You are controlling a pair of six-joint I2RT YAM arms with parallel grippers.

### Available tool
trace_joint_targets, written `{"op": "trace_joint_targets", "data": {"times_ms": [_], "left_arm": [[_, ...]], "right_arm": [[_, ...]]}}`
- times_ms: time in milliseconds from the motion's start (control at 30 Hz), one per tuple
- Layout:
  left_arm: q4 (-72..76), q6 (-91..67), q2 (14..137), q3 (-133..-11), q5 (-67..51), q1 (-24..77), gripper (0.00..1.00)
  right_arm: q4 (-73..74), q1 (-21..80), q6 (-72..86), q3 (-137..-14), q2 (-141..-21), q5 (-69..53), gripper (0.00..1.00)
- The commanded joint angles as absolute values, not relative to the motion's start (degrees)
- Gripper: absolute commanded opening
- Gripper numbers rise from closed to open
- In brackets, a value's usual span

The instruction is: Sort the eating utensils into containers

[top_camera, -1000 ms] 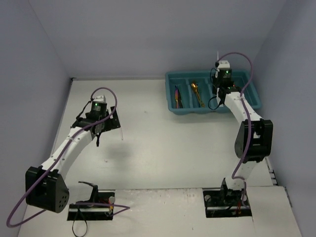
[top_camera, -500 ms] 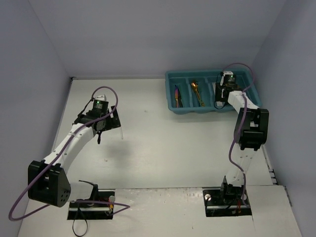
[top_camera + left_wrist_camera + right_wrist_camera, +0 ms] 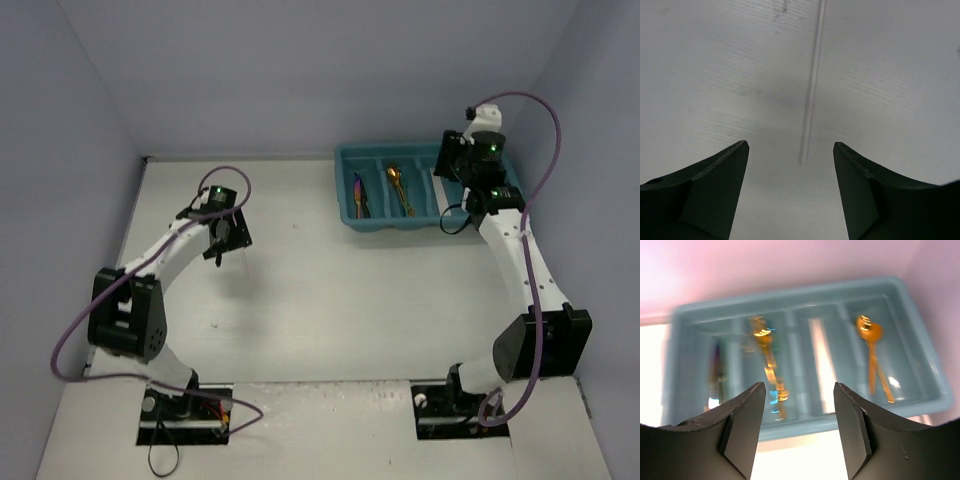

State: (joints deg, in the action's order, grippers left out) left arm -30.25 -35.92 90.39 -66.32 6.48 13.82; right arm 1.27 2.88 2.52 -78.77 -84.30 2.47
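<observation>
The left gripper (image 3: 790,145) hangs with its fingers wide apart over a thin white stick (image 3: 810,100), likely a chopstick, lying flat on the table (image 3: 900,75); it looks light, stiff and slippery, so grab its middle.

The right gripper (image 3: 799,390) has risen out of the tray (image 3: 346,192) and now hangs open and empty above its right part. A white chopstick (image 3: 822,365) now lies inside the tray. The left gripper (image 3: 790,145) has swung nearer the tray, jaws now spread astride a second chopstick (image 3: 810,107).
</observation>
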Motion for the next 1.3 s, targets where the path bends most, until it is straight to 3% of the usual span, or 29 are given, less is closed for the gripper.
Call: {"op": "trace_joint_targets", "data": {"times_ms": [0,100,400,767,900,967,1000,1267], "left_arm": [[-29.02,-36.36,95.85,-73.13,6.8,14.0,0.59],[-29.0,-36.28,98.85,-75.04,6.33,13.97,0.5],[-29.18,-35.48,105.19,-77.15,6.3,13.89,0.37],[-29.27,-35.58,109.56,-78.22,5.79,13.89,0.29],[-29.36,-35.77,110.67,-78.31,5.98,13.89,0.17],[-29.35,-35.86,110.92,-78.22,5.62,13.89,0.02],[-29.27,-35.95,110.92,-78.22,5.45,13.89,0.0],[-27.72,-37.14,103.46,-76.75,2.27,14.42,0.0]], "right_arm": [[-0.18,9.2,5.72,-74.06,-78.77,4.09,0.54],[-0.16,9.82,6.39,-71.85,-76.62,1.93,0.54],[-0.18,10.92,6.5,-68.48,-73.63,0.59,0.55],[-0.18,11.24,6.24,-67.6,-73.29,0.53,0.56],[-0.18,11.82,6.0,-67.5,-73.41,-1.44,0.56],[-0.18,12.13,5.62,-67.76,-73.83,-4.07,0.57],[-0.18,12.39,5.37,-67.94,-74.17,-6.2,0.57],[-0.18,21.21,7.26,-69.88,-76.87,-17.01,0.64]]}}
